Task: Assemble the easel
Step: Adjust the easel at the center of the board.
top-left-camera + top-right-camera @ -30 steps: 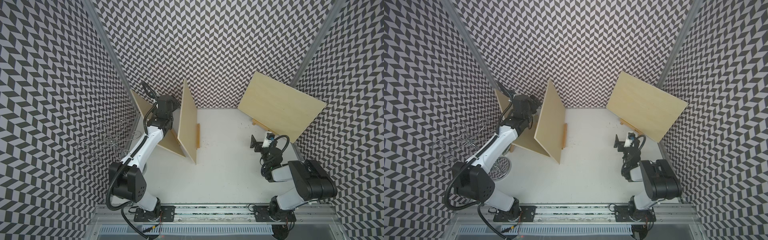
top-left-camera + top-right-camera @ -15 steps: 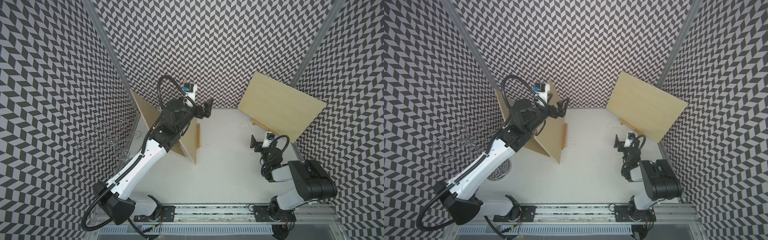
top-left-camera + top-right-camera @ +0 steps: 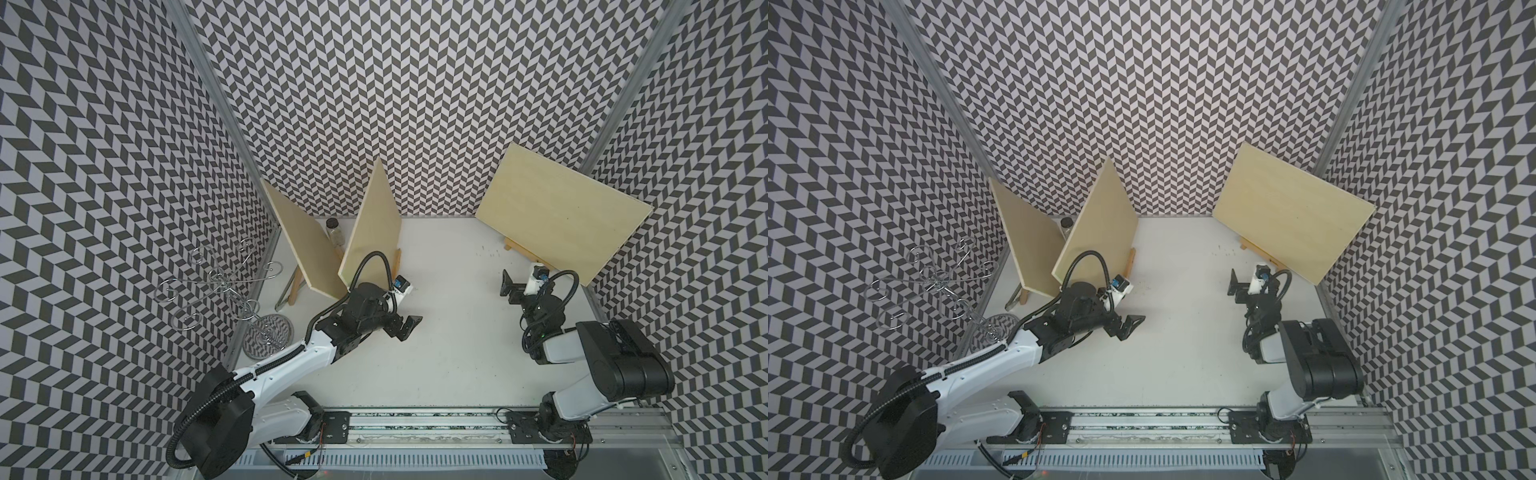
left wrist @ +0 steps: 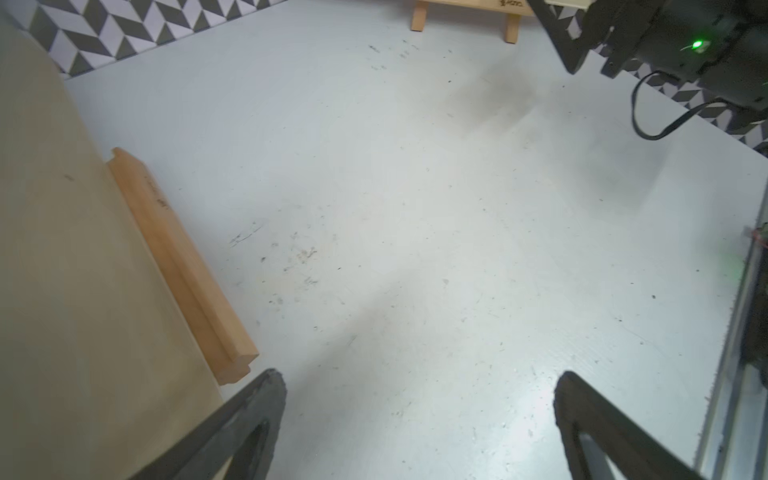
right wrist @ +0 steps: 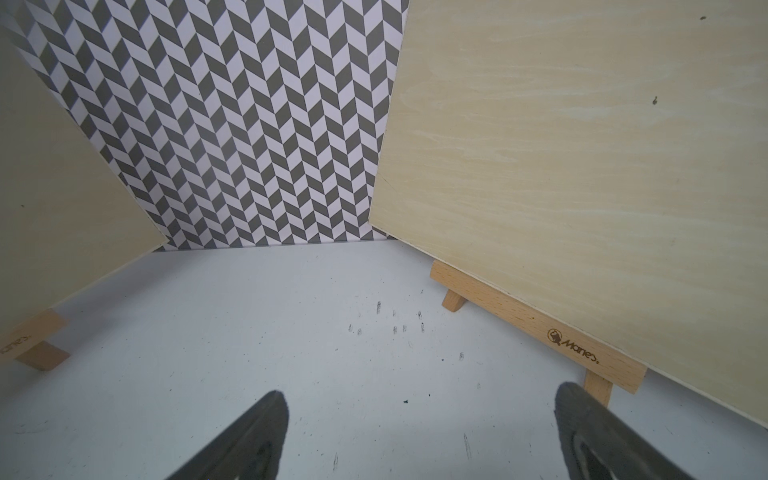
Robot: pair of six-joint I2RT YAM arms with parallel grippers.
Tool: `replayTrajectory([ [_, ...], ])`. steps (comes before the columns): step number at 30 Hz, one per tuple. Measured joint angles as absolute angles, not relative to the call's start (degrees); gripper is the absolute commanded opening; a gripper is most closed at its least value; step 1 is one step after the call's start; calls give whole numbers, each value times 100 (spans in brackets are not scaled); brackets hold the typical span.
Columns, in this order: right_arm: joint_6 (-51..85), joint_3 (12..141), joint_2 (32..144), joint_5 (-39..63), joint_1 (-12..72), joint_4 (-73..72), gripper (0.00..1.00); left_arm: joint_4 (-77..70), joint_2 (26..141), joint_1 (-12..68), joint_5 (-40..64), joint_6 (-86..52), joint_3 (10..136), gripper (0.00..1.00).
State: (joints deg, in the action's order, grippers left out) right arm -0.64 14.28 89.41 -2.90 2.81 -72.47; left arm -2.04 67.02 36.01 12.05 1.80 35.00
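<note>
The left arm (image 3: 286, 368) is out of the gap between the left board (image 3: 305, 245) and the middle board (image 3: 374, 237). The left gripper (image 3: 409, 329) now hangs wide-jawed over the table (image 3: 453, 345), and a jar (image 3: 334, 232) is uncovered.

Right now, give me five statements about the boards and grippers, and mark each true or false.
1. The left gripper holds a board. False: it is open and empty.
2. The right gripper is open. True.
3. The right board rests on a wooden easel ledge. True.
4. A small jar stands between the left board and the middle board. True.
5. The middle board lies flat. False: it stands tilted, on edge.
</note>
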Motion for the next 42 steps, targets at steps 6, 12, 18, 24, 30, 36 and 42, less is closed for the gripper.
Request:
replayTrajectory([
  [6,-64,1428,8941,-290,281,-7247,99,-786,6678,2978,1487,530,3389,99],
  [12,-64,1428,8941,-290,281,-7247,99,-1026,6984,2921,1844,504,3409,99],
  [18,-64,1428,8941,-290,281,-7247,99,-1059,7255,2923,1846,314,3607,99],
  [24,-67,1428,8941,-290,281,-7247,99,-1044,7376,3046,1680,506,3618,99],
  [30,-64,1428,8941,-290,281,-7247,99,-1116,7432,3489,1229,349,3551,99],
  [36,-64,1428,8941,-290,281,-7247,99,-1518,7968,3400,832,-64,3516,99],
  [42,-64,1428,8941,-290,281,-7249,99,-1640,8731,3371,585,-471,3765,99],
])
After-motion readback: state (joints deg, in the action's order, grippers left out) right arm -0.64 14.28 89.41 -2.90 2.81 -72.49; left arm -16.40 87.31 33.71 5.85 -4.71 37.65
